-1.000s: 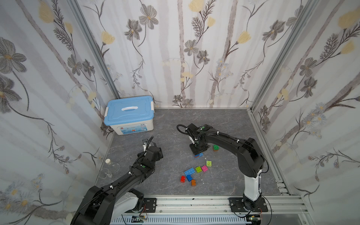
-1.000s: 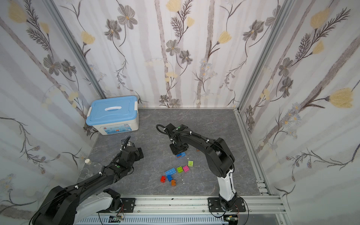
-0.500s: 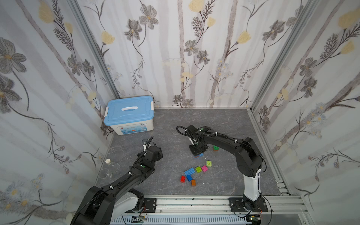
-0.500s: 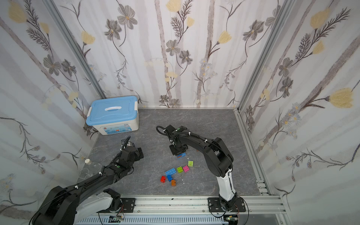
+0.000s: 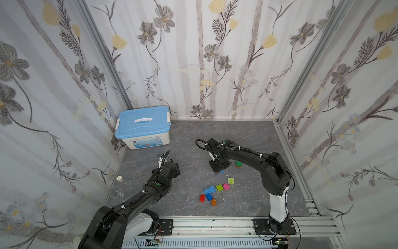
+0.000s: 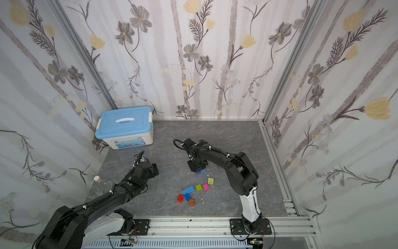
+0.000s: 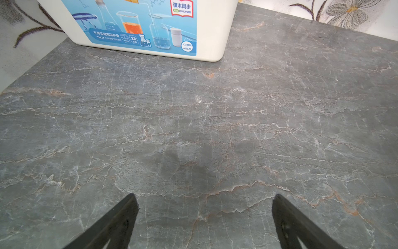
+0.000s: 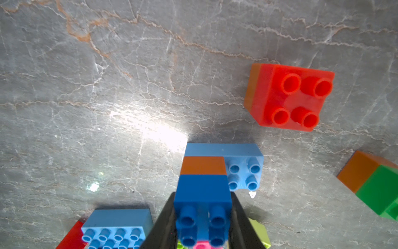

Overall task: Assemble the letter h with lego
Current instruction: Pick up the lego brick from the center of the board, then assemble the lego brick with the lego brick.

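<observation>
My right gripper (image 8: 202,215) is shut on a dark blue lego brick (image 8: 202,194). That brick tops an orange brick (image 8: 203,166) on a longer light-blue one (image 8: 244,170) at table level. In both top views the right gripper (image 5: 218,167) (image 6: 197,168) covers most of this stack (image 5: 220,172). A red-on-orange pair (image 8: 288,97) and a green-on-orange pair (image 8: 377,189) (image 5: 238,163) lie close by. Loose lime (image 5: 230,180), pink (image 5: 226,186), light-blue (image 5: 209,190), red (image 5: 202,198) and orange (image 5: 213,202) bricks lie nearer the front. My left gripper (image 7: 205,197) (image 5: 160,159) is open over bare table.
A white storage box with a light-blue lid (image 5: 143,127) (image 7: 137,28) stands at the back left, just ahead of the left gripper. A clear glass flask (image 5: 120,185) lies by the left wall. Patterned walls enclose the grey table (image 5: 247,138) on three sides.
The right gripper's jaws have drawn in onto the dark blue brick, and the arm has barely shifted. The left arm has not moved.
</observation>
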{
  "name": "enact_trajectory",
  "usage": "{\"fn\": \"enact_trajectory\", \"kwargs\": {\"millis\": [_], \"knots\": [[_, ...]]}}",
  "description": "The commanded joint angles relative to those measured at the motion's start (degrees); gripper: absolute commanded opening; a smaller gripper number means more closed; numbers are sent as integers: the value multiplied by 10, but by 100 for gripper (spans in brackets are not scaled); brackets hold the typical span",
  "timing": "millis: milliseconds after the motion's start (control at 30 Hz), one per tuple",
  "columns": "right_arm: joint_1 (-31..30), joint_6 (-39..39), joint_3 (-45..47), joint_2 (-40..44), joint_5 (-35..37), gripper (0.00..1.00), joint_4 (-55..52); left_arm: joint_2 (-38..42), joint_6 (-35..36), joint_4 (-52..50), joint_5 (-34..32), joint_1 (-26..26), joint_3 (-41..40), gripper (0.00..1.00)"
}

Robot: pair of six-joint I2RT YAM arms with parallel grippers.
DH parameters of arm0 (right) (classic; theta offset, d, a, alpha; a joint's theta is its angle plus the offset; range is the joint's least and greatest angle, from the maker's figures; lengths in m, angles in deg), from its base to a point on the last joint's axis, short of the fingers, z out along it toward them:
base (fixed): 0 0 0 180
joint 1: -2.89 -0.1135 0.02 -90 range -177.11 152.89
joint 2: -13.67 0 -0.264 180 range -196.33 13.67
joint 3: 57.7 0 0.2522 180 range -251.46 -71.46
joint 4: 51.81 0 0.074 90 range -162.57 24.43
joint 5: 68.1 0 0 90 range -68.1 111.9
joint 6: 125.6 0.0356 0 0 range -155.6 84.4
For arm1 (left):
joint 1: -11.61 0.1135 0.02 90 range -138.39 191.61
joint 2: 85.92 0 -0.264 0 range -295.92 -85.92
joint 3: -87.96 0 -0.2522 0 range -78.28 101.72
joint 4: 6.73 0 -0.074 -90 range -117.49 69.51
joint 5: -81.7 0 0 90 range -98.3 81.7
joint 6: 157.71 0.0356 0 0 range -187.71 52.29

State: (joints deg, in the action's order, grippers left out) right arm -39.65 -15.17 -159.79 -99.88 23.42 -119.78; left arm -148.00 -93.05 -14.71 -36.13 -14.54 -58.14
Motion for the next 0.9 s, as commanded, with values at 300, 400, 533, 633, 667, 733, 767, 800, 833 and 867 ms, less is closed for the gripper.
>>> {"fn": "enact_trajectory", "kwargs": {"millis": [300, 400, 533, 633, 667, 733, 767, 800, 833, 867], "knots": [[58, -25, -75, 42, 24, 17, -76, 1, -5, 4, -11, 0, 3, 100], [65, -28, -97, 25, 19, 17, -76, 0, -6, 3, -12, 0, 4, 100], [71, -35, -127, -6, 8, 17, -83, 1, -6, 3, -13, 0, 4, 100], [75, -40, -144, -27, 4, 18, -85, 2, -6, 2, -14, 1, 3, 100], [76, -42, -150, -34, 3, 18, -86, 3, -7, 3, -14, 0, 3, 100], [80, -43, -159, -46, 0, 17, -88, 3, -7, 2, -14, 1, 2, 100], [82, -44, -165, -50, -2, 17, -91, 3, -7, 4, -14, 0, 2, 100], [81, -45, -171, -54, -5, 17, -94, 4, -7, 4, -14, 1, 2, 100], [82, -45, -175, -57, -7, 17, -95, 3, -8, 4, -14, 0, 2, 100], [81, -45, -178, -58, -10, 18, -97, 4, -7, 3, -14, 0, 2, 100]]}}
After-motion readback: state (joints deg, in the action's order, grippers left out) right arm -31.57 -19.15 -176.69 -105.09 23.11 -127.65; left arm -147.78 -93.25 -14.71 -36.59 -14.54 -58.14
